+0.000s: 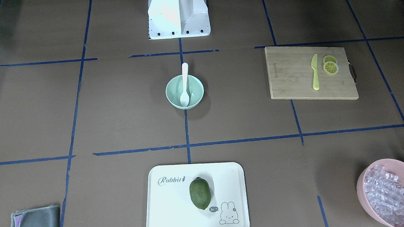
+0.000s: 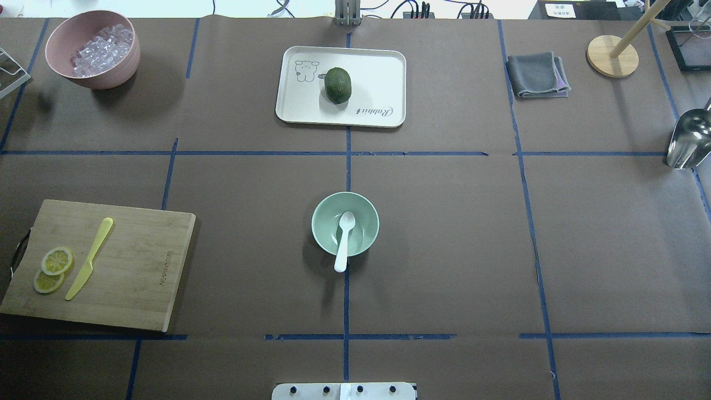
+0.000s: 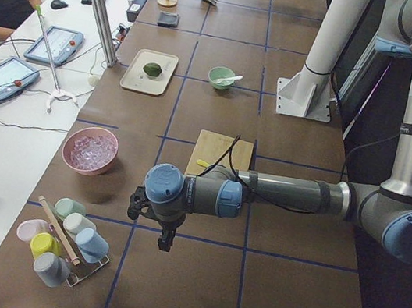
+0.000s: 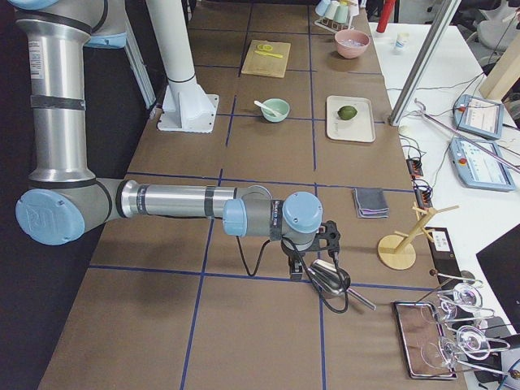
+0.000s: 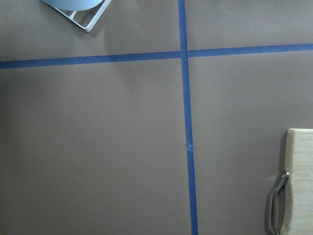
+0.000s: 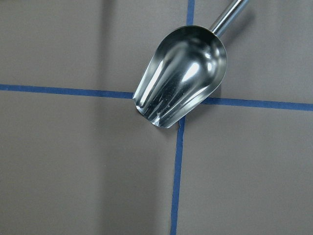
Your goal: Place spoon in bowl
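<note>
The white spoon (image 1: pixel 185 83) lies in the pale mint-green bowl (image 1: pixel 196 89) at the table's middle, head down inside and handle resting over the rim toward the robot. Both also show in the overhead view, the spoon (image 2: pixel 344 239) and the bowl (image 2: pixel 322 222). My left gripper (image 3: pixel 166 238) shows only in the exterior left view, far from the bowl, past the cutting board. My right gripper (image 4: pixel 296 268) shows only in the exterior right view, above a metal scoop. Both grippers are open.
A wooden cutting board (image 2: pixel 133 266) holds a yellow knife (image 2: pixel 89 258) and lemon slices (image 2: pixel 53 269). A white tray (image 2: pixel 377 72) holds a green avocado (image 2: pixel 338 85). A pink bowl of ice (image 2: pixel 91 47), a grey cloth (image 2: pixel 536 75), a metal scoop (image 6: pixel 183 73) and a wooden stand (image 2: pixel 611 55) sit around the edges.
</note>
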`<state>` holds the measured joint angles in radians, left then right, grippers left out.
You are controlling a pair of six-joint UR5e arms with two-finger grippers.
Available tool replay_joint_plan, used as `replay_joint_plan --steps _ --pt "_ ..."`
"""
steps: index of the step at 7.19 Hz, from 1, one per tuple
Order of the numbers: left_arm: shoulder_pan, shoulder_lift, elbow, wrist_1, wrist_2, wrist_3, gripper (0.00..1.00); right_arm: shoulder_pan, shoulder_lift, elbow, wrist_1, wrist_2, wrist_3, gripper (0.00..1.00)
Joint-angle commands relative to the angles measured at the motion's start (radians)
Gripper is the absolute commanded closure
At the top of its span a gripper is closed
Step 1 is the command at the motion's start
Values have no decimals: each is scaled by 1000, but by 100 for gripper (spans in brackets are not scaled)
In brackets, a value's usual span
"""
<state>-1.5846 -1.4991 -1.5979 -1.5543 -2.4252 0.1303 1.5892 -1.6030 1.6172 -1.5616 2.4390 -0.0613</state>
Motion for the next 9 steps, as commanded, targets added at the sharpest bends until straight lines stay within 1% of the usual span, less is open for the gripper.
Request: replay_joint_plan --steps 1,2,9 --pt "0 -4 -4 -3 23 2 0 0 -8 -8 0 0 0 0" --pt "0 -4 -8 -3 40 0 0 0 -8 -19 0 0 -2 0" --pt "0 -3 -1 -4 38 2 0 20 -14 -22 0 -2 1 0"
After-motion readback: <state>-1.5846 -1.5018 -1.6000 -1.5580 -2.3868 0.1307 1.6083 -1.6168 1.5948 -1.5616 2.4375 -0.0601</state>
